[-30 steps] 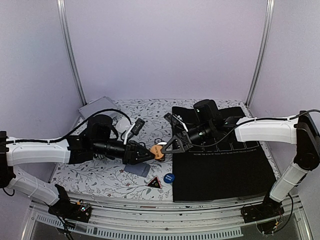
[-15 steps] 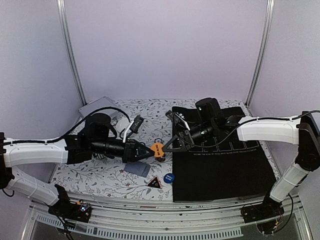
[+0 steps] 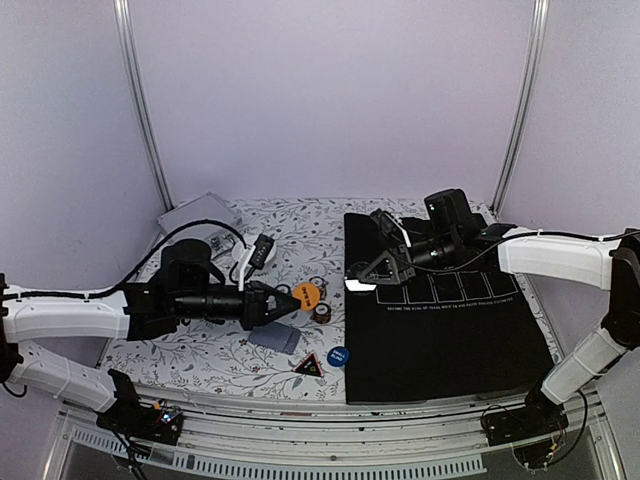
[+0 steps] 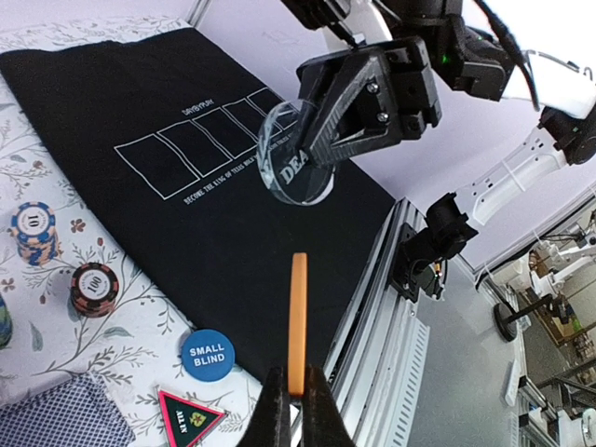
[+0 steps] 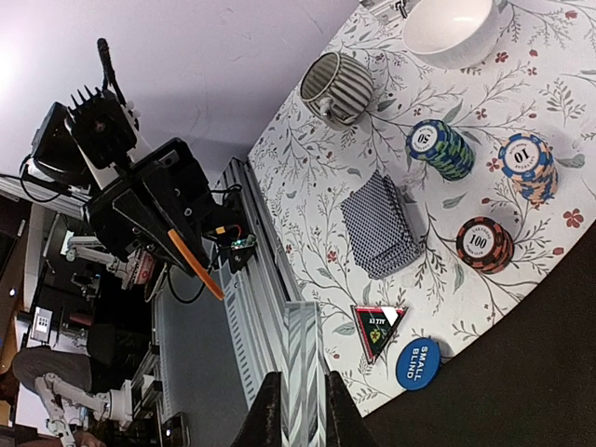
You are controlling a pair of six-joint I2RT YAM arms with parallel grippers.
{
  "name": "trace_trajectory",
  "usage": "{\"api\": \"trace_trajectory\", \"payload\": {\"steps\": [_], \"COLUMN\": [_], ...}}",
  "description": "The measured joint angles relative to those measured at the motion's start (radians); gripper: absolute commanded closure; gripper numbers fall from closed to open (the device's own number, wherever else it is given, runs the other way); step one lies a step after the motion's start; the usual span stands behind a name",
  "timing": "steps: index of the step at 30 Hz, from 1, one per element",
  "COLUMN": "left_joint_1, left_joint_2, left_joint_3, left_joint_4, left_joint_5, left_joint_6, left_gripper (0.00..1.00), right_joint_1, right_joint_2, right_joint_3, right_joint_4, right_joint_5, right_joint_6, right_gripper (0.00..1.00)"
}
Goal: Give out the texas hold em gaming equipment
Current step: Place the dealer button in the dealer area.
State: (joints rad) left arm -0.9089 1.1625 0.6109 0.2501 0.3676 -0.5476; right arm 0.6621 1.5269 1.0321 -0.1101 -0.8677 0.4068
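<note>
Withdrawn from the mid-table meeting point, the right gripper (image 5: 300, 410) now sits over the mat (image 4: 186, 233). I find it clamped on a clear disc (image 4: 291, 172) lettered "DEA", held above the mat's printed boxes. The left gripper (image 4: 296, 402) pinches an orange disc (image 4: 297, 321) edge-on above the cloth (image 3: 200, 350), near the chip stacks (image 5: 484, 244), cards (image 5: 382, 223) and blue button (image 5: 416, 363).

The black mat (image 3: 450, 330) looks like matt cloth with white printed lines, and the floral table cover (image 3: 200, 350) beside it is smooth. The dealer disc (image 4: 296, 156) is clear, glossy plastic — the orange disc (image 4: 297, 326) opaque and smooth — while the white bowl (image 5: 450, 28) shines like glazed ceramic.
</note>
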Motion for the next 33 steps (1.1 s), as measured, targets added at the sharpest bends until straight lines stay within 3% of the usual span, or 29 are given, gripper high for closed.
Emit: {"api": "trace_trajectory", "payload": {"steps": [5, 12, 16, 24, 27, 30, 33], "left_joint_1": [0.000, 0.000, 0.000, -0.002, -0.003, -0.003, -0.003], "left_joint_2": [0.011, 0.028, 0.083, 0.108, 0.078, 0.040, 0.015], "left_joint_3": [0.000, 0.004, 0.020, 0.061, 0.061, 0.061, 0.061], "left_joint_4": [-0.008, -0.062, -0.087, -0.126, -0.143, -0.161, -0.168], "left_joint_5": [-0.051, -0.136, -0.154, -0.167, -0.184, -0.203, -0.210], "left_joint_6": [-0.003, 0.002, 0.016, 0.050, 0.058, 0.067, 0.076], "left_gripper": [1.00, 1.00, 1.00, 1.00, 1.00, 1.00, 1.00], "right_joint_1": [-0.070, -0.401, -0.427, -0.441, -0.441, -0.441, -0.442], "right_joint_2": [-0.039, -0.235, -0.296, -0.180, -0.157, -0.153, -0.159], "right_joint_3": [-0.034, -0.301, -0.413, -0.439, -0.439, -0.439, -0.438], "right_joint_4": [-0.092, -0.320, -0.406, -0.404, -0.403, -0.403, -0.411], "right_joint_5": [0.014, 0.117, 0.142, 0.175, 0.224, 0.279, 0.377], "right_joint_6": [-0.002, -0.029, -0.029, -0.019, -0.002, 0.021, 0.040], "right_gripper": [0.96, 0.96, 0.96, 0.92, 0.83, 0.55, 0.41]}}
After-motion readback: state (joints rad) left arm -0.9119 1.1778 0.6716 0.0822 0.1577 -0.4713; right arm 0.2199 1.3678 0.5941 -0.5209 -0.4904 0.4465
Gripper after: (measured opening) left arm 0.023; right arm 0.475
